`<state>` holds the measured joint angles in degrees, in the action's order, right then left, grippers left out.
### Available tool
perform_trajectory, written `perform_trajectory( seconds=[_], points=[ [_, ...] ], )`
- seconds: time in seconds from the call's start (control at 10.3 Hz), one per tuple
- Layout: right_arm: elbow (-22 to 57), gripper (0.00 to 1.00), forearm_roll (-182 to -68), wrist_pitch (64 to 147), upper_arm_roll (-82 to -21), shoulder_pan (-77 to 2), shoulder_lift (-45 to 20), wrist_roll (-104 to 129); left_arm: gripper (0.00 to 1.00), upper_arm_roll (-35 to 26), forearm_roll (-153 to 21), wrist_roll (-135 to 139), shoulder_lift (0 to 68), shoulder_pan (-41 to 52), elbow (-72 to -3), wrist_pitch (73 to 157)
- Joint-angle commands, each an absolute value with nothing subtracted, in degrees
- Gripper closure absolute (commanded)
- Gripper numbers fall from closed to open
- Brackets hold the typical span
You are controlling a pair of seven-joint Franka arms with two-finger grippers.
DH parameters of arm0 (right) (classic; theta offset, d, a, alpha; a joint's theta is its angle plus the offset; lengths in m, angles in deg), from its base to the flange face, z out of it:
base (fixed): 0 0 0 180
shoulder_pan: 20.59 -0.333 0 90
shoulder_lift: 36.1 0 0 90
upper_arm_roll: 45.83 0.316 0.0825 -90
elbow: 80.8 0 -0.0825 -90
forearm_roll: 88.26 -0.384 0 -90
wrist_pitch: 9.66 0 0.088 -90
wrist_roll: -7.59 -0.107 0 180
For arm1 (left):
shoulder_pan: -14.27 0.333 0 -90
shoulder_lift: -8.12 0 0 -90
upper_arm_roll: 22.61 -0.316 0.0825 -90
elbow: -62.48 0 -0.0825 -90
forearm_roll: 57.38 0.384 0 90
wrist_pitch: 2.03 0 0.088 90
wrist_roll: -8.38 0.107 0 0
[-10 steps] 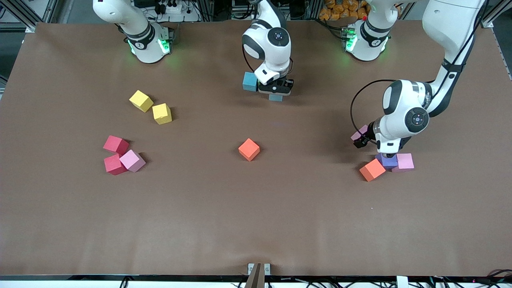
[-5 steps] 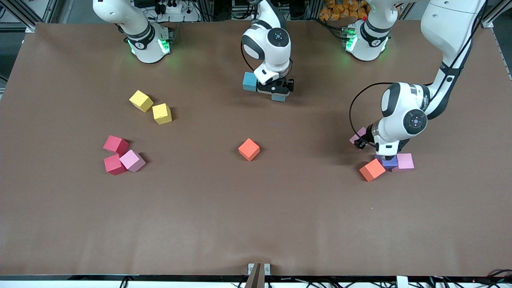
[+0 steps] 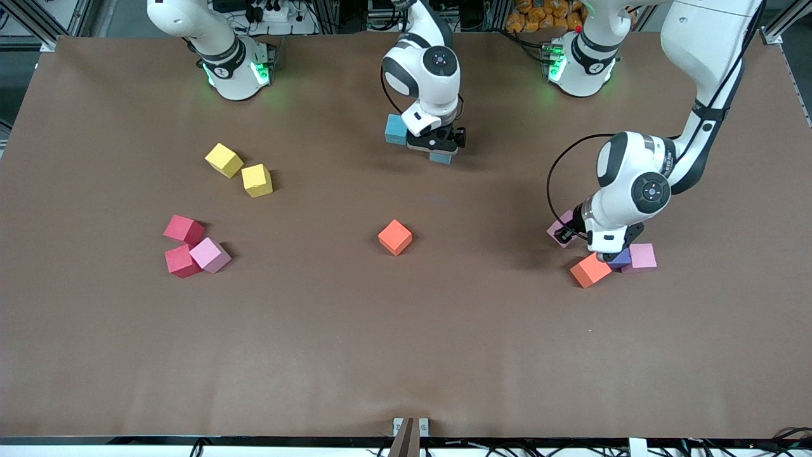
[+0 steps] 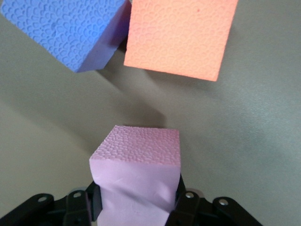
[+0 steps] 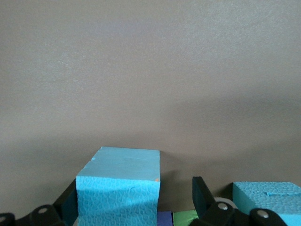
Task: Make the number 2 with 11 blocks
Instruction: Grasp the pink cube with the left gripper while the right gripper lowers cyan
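Note:
My left gripper [image 3: 563,232] is shut on a pink block [image 3: 557,226], low over the table toward the left arm's end. In the left wrist view that pink block [image 4: 136,160] is squeezed in the left gripper [image 4: 137,195]. Beside it lie a purple block [image 4: 66,33], an orange block [image 3: 590,270] and another pink block [image 3: 642,256]. My right gripper [image 3: 439,151] stands open around a cyan block [image 5: 120,188], one finger [image 5: 202,195] apart from it. A second cyan block [image 3: 396,130] sits beside. Slivers of purple [image 5: 164,219] and green [image 5: 183,219] show under the hand.
An orange block [image 3: 394,237] sits mid-table. Toward the right arm's end lie two red blocks [image 3: 184,229] [image 3: 181,261] with a pink block [image 3: 210,254], and two yellow cubes [image 3: 223,159] [image 3: 257,180] farther from the front camera.
The left gripper has shut on the pink block and shifted with it toward the front camera. The right gripper has opened around the cyan block and barely moved.

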<state>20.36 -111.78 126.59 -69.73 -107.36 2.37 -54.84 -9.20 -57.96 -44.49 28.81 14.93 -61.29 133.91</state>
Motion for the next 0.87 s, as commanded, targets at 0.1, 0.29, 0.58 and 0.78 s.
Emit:
perform_trajectory(
  seconds=[0.1,0.29,0.58,0.78],
  points=[
    [20.45,0.0,-111.03,126.49,-69.82,-107.52,2.66,-53.49,0.78,-9.69,-56.85,-45.23,28.78,14.54,-59.86,133.5],
    [20.54,0.0,-109.28,126.31,-69.82,-107.43,2.66,-51.91,0.78,-9.6,-56.76,-44.8,28.16,13.4,-58.73,132.88],
    [21.86,0.0,-107.16,126.31,-69.82,-107.43,2.48,-50.15,0.78,-9.16,-56.68,-44.88,28.33,11.99,-56.43,131.38],
    [21.68,0.0,-107.51,126.22,-69.82,-107.17,2.22,-51.2,0.78,-9.16,-56.68,-44.71,28.25,11.99,-56.43,131.21]
  ],
)
